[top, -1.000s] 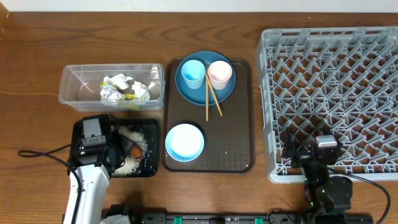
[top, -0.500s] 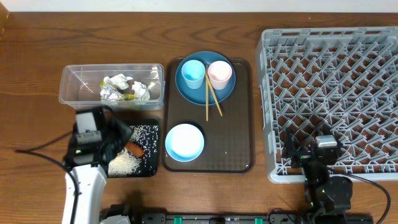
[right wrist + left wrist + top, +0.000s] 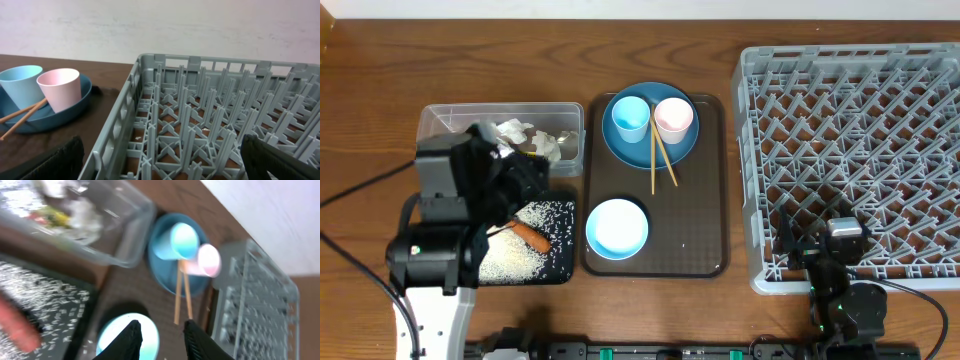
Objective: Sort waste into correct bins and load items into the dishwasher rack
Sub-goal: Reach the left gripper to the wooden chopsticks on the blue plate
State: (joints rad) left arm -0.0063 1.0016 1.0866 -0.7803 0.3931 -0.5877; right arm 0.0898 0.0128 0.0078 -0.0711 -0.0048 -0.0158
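My left gripper point(image 3: 525, 180) hangs high over the gap between the clear tub point(image 3: 440, 125) and the black tray point(image 3: 560, 276), open a little, and its fingers point(image 3: 131, 339) hold nothing. An orange carrot point(image 3: 532, 236) lies on loose rice point(image 3: 515, 255) in the black tray. Crumpled paper point(image 3: 518, 130) and a green-yellow wrapper point(image 3: 50, 216) sit in the tub. The blue plate point(image 3: 620, 150) carries a light blue cup point(image 3: 630, 117), a pink cup point(image 3: 673, 118) and chopsticks point(image 3: 660, 165). The white bowl point(image 3: 617, 228) stands nearer. My right gripper point(image 3: 165, 167) stays wide open over the grey rack point(image 3: 860, 130).
The brown serving tray point(image 3: 705, 250) holds the plate and bowl between the bins and the rack. The left arm's body hides part of the tub and of the black tray from above. A black cable point(image 3: 360, 190) trails across the table at the left.
The left gripper has lifted off the black tray and drawn back toward the clear tub, leaving the carrot on the rice. The right arm has not moved.
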